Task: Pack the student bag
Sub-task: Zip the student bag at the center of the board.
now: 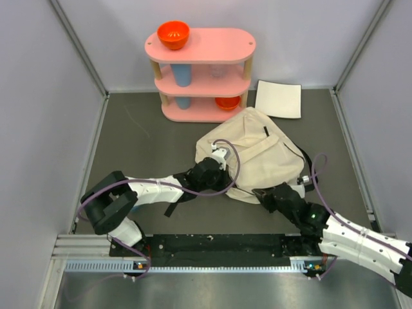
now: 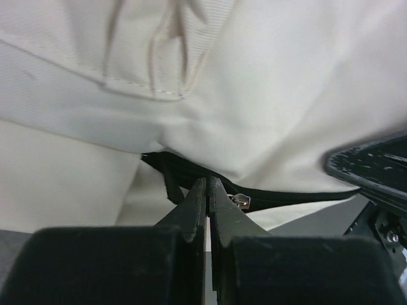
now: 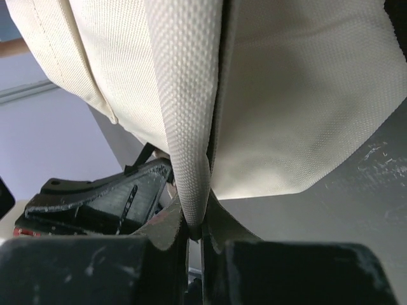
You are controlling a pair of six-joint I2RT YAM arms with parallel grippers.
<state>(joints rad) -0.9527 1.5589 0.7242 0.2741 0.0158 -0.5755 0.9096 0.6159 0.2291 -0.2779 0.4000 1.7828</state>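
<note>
Top view: the student bag [image 1: 261,151] is lying right of centre on the surface [image 1: 141,141], with the pink shelf [image 1: 199,71] near behind it and free room lying leftward.

Left wrist: the left gripper [image 2: 206,185] is pressing its jaws shut beside the zipper pull [image 2: 240,201]; whether it is gripping anything, I cannot tell.

Right wrist: the right gripper [image 3: 196,225] is pinching the bag's cream cloth [image 3: 184,127] in tight jaws. I am judging that a slow, level pull is suiting this best.

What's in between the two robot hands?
The bag. In the top view, its cream lower edge fills the stretch between the left gripper and the right gripper. The right one pinches it.
</note>
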